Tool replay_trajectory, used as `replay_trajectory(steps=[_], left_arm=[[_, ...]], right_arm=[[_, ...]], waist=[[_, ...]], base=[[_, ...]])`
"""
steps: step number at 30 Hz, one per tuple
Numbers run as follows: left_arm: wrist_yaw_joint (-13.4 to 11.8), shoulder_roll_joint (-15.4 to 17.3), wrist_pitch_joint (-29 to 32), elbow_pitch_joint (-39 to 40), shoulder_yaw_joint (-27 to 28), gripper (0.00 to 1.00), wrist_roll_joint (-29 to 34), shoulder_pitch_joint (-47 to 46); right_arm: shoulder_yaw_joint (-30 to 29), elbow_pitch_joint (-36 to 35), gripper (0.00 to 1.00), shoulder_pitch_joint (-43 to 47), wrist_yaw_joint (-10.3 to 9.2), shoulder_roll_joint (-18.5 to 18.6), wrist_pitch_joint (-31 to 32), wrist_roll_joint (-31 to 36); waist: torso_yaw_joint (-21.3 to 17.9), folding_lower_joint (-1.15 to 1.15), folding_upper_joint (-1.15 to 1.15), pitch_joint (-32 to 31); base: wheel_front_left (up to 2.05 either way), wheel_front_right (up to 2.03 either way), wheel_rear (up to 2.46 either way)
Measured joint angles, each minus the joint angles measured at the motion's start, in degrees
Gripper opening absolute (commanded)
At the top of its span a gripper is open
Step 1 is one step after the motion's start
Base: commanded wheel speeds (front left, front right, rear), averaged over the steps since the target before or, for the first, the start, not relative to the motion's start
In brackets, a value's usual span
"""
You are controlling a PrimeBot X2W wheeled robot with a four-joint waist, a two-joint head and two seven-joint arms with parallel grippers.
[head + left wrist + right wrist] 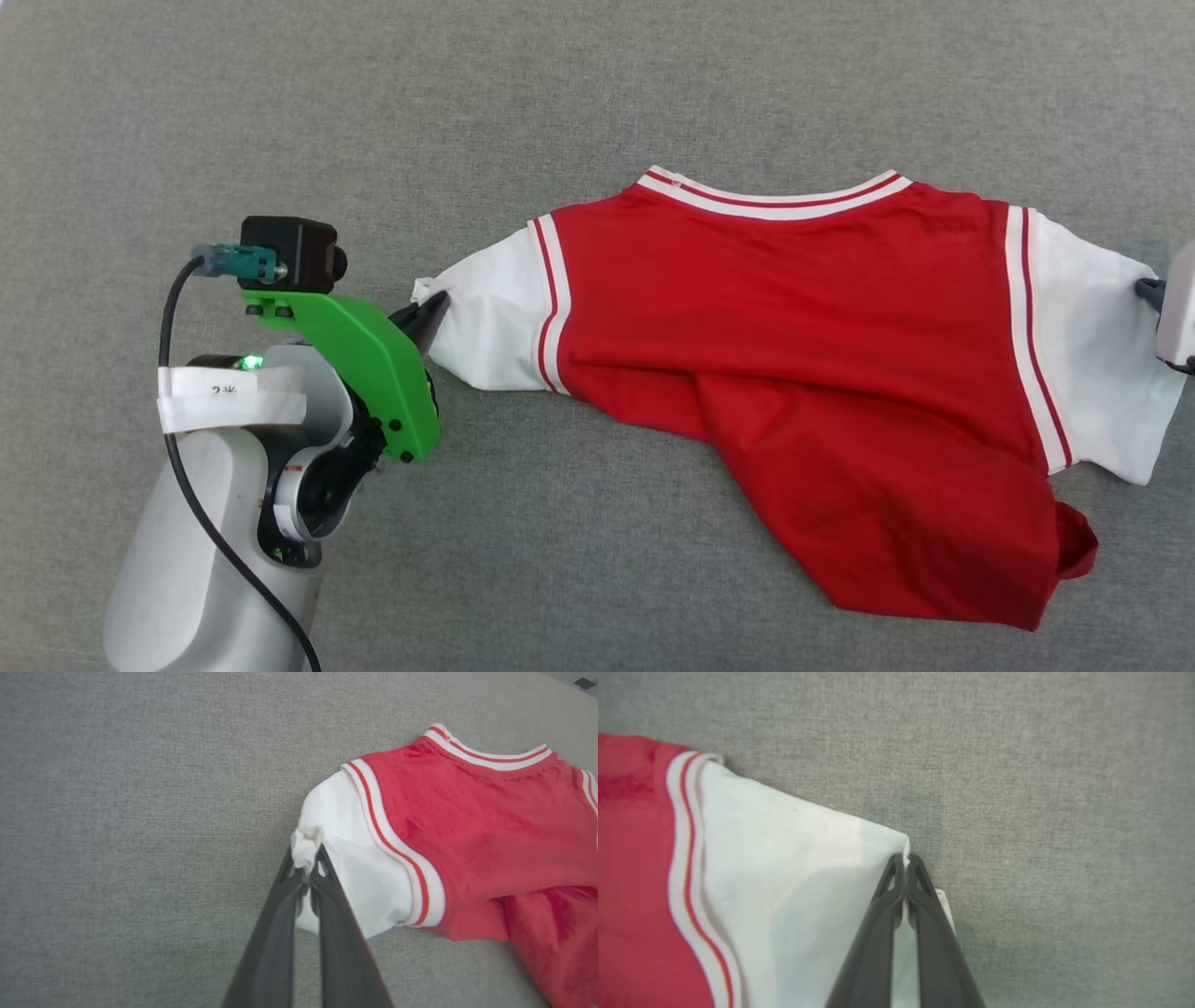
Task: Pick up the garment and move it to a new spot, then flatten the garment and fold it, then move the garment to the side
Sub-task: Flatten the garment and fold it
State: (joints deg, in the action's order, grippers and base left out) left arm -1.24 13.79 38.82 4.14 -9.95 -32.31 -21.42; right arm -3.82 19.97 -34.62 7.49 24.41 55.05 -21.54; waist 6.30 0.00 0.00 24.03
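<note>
Garment (794,308) — left gripper (306,858), right gripper (906,861) clamp its sleeves.

Grey woven fabric surface (597,75), evenly textured

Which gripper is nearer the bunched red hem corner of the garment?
Right. The right gripper pinches the white sleeve on the side of the hem corner; the left gripper pinches the opposite sleeve, across the whole garment.
</note>
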Motion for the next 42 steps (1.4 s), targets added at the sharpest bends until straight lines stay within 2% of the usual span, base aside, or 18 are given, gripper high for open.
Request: replay_trajectory(steps=[8,23,31,42], left_arm=[[0.04,0.16,-3.26,-1.67,0.9,0.0,0.52,-0.01],[0.56,2.09,-10.35,-0.76,4.1,0.0,1.09,0.2],[0.84,2.75,-14.74,2.8,6.94,0.0,0.91,0.29],[1.09,5.04,-21.74,10.05,11.77,0.0,1.35,-0.16]], right_arm=[[0.57,0.83,0.0,1.13,0.03,0.22,-6.88,-1.48],[1.91,-1.51,0.0,2.02,0.03,2.07,-21.42,-3.47],[2.57,-5.24,0.0,1.97,0.04,3.11,-26.18,-3.96],[0.6,-13.02,0.0,0.37,0.1,4.46,-31.12,-4.3]], waist=[[-0.64,0.0,0.0,-2.62],[-2.75,0.0,0.0,-11.85],[-3.95,0.0,0.0,-16.79],[-5.18,0.0,0.0,-20.45]], base=[[0.0,0.0,0.0],[0.0,0.0,0.0],[0.0,0.0,0.0],[0.0,0.0,0.0]])
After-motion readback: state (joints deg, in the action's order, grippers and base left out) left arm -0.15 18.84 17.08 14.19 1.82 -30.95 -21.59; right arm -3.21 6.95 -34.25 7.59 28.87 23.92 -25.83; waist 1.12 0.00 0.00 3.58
